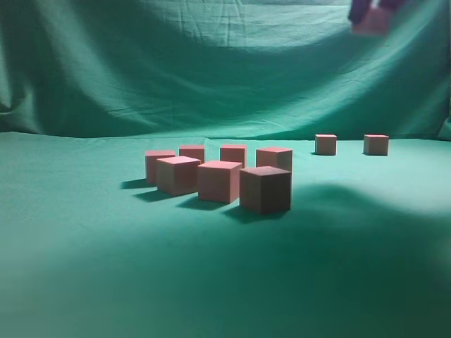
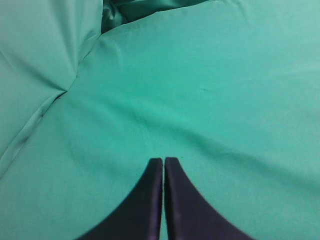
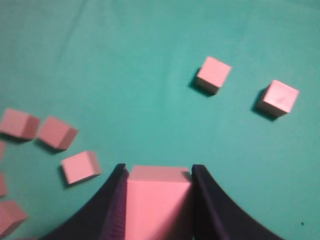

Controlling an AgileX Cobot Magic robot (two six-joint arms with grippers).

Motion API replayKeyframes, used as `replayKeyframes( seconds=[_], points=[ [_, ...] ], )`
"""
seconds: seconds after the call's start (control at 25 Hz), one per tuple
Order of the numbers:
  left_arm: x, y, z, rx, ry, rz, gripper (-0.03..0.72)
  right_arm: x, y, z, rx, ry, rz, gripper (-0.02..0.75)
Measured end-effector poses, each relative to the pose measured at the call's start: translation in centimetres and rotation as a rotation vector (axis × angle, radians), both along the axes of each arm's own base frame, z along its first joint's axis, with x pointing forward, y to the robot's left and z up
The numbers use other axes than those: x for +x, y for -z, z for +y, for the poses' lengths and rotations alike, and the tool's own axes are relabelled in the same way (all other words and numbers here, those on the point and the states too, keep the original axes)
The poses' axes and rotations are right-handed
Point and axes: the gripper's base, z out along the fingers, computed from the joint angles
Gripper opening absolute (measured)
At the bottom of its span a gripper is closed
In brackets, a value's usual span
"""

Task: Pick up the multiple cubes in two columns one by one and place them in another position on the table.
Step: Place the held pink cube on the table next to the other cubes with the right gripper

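Right end effector (image 3: 157, 200) grips cube (image 3: 157, 197) squarely upright

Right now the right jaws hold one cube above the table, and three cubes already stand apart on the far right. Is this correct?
Not quite: only two cubes stand apart on the far right, as the exterior view shows. The right jaws do hold one cube above the table.

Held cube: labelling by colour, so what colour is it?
Pinkish-red cube, clearest in the right wrist view.
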Motion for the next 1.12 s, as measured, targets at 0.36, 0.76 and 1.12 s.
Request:
replayKeyframes(
  seconds=[0.36, 0.76, 1.12],
  points=[
    [0.0, 0.0, 0.0, 0.000, 0.000, 0.000, 0.000, -10.1, 0.4, 5.4, 0.019, -0.271, 0.075, 0.258],
    [0.0, 0.0, 0.0, 0.000, 0.000, 0.000, 0.000, -18.5, 5.0, 13.1, -0.090, -0.862, 0.122, 0.258],
    [0.0, 0.0, 0.0, 0.000, 0.000, 0.000, 0.000, -18.9, 7.0, 14.5, -0.378, -1.618, -0.198, 0.258]
  ],
)
